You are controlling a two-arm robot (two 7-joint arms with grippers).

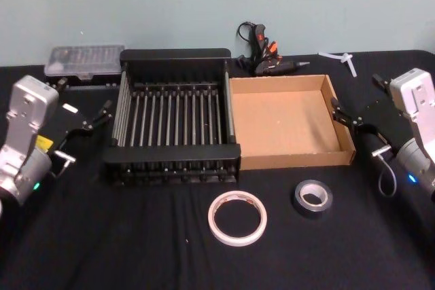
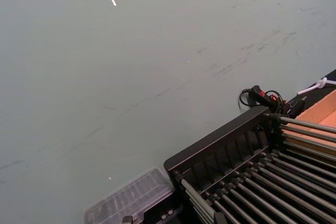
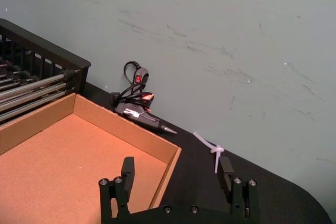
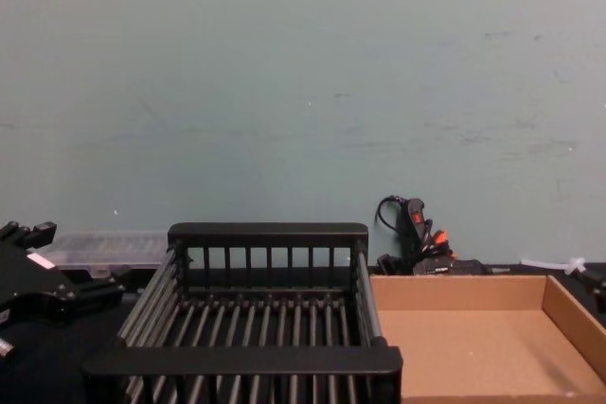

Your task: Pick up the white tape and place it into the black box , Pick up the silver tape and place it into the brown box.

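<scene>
Reaching for the white tape (image 1: 237, 218) at six o'clock, just beside the silver tape (image 1: 312, 198), you risk nudging either; the open right claw (image 3: 178, 178) hovers at three o'clock, left claw open too.

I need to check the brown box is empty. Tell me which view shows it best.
The head view: the whole brown box shows from above, its floor bare. The right wrist view has its far corner, the chest view its back part, the left wrist view a sliver.

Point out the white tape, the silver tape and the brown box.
white tape (image 1: 213, 228): head view, on the left side of its ring.
silver tape (image 1: 300, 203): head view, on the roll's grey outer band.
brown box (image 1: 299, 160): head view, on its near wall.
</scene>
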